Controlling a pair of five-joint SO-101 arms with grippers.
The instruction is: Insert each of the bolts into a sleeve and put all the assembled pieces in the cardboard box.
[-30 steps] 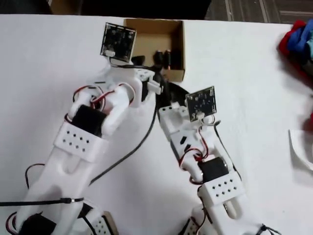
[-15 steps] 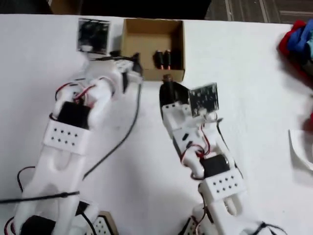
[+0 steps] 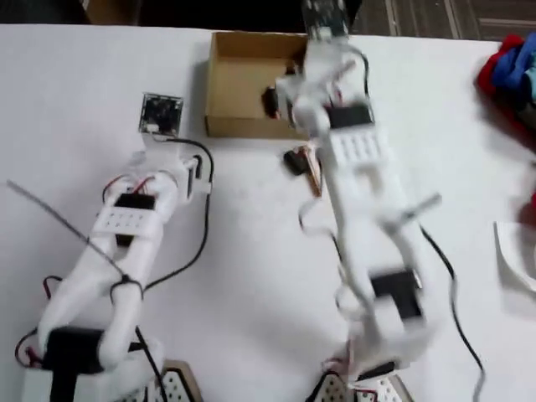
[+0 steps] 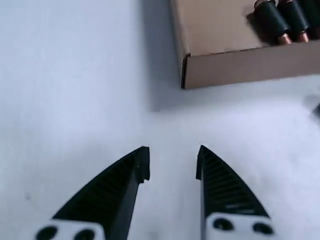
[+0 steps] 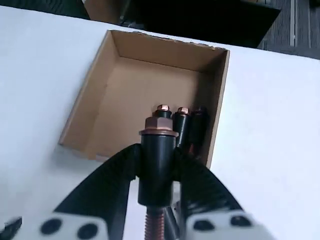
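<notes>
The cardboard box (image 3: 239,84) stands at the table's far middle. My right gripper (image 5: 157,165) is shut on an assembled piece (image 5: 157,155), a black sleeve with a copper bolt through it, held just over the box's near wall (image 5: 150,85). Several more assembled pieces (image 5: 185,122) lie against the box's wall. From above, the right arm (image 3: 352,159) stretches out to the box. My left gripper (image 4: 172,162) stands open and empty over bare table, short of the box corner (image 4: 225,55), with assembled pieces (image 4: 280,17) lying inside. The left arm (image 3: 134,218) sits back, left of the box.
A bundle of red and blue cloth (image 3: 511,67) lies at the table's right edge, with a white object (image 3: 515,255) below it. Black cables (image 3: 197,251) trail across the table between the arms.
The right arm has stretched forward to the box with the assembled piece. The left arm has drawn back and to the left, away from the box.
</notes>
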